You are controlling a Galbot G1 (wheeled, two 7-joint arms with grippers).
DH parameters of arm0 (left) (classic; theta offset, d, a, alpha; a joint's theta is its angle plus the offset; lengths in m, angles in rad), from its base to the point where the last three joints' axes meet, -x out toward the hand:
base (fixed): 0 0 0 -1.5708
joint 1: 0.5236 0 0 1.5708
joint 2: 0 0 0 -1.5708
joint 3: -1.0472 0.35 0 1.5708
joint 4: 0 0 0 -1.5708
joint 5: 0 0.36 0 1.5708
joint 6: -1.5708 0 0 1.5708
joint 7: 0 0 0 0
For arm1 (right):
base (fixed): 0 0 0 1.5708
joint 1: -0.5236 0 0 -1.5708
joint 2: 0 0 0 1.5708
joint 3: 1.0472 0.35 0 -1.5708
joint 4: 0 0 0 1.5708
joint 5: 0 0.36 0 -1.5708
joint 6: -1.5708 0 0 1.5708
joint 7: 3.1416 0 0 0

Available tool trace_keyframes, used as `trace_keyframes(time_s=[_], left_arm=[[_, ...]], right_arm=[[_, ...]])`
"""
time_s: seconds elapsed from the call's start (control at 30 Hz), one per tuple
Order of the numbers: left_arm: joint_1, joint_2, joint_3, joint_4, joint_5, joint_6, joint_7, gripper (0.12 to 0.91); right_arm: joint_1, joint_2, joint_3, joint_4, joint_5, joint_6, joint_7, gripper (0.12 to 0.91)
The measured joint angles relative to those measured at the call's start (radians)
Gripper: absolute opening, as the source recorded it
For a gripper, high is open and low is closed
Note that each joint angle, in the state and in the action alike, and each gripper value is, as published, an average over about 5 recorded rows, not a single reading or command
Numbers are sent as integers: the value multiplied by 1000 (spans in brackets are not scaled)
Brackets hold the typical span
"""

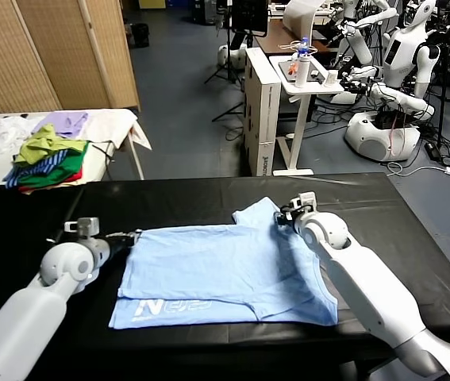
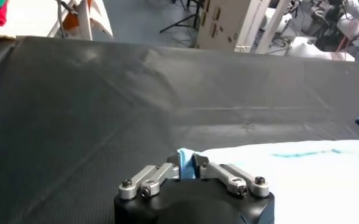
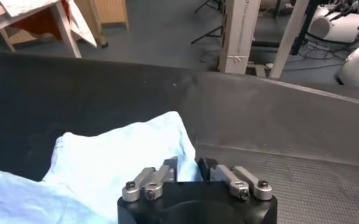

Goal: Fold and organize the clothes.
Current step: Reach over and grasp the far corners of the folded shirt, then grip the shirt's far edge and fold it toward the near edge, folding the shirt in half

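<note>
The light sky-blue T-shirt (image 1: 217,270) lies spread on the black table (image 1: 185,198), its white lettering (image 1: 169,308) showing along the near edge. One sleeve (image 1: 258,213) points to the far side. My left gripper (image 1: 132,236) is at the shirt's left edge, closing on a pinch of blue cloth (image 2: 187,164). My right gripper (image 1: 282,216) is at the shirt's far right part by the sleeve, shut on the cloth's edge (image 3: 185,164). The shirt also shows in the left wrist view (image 2: 289,176) and in the right wrist view (image 3: 118,158).
A heap of green, yellow, red and striped garments (image 1: 46,163) and a lilac cloth (image 1: 67,123) lie on a white table at the back left. A white desk (image 1: 280,103) and other robots (image 1: 391,71) stand beyond the table.
</note>
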Motion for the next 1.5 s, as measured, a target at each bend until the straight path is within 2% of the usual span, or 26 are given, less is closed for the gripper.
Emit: trace_keyframes(time_s=[0.27, 0.6, 0.83, 1.0, 1.23, 1.5], left_arm=[[35, 10, -31, -37, 5, -13, 3, 147], [125, 47, -110, -147, 4, -26, 7, 147], [224, 56, -180, -268, 13, -28, 6, 147], [314, 42, -234, -369, 37, -26, 1, 147], [434, 9, -306, -480, 63, -14, -11, 147], [584, -57, -377, -554, 155, -12, 12, 147]], right_arm=[[-34, -31, 31, 69, 5, 58, -14, 140], [-144, -108, 110, 229, 32, 47, -14, 140], [-257, -174, 185, 375, 56, 9, -3, 140], [-351, -221, 243, 488, 59, -30, 7, 140], [-510, -278, 324, 603, 51, -58, -7, 140], [-668, -293, 362, 659, 18, -71, -21, 140]])
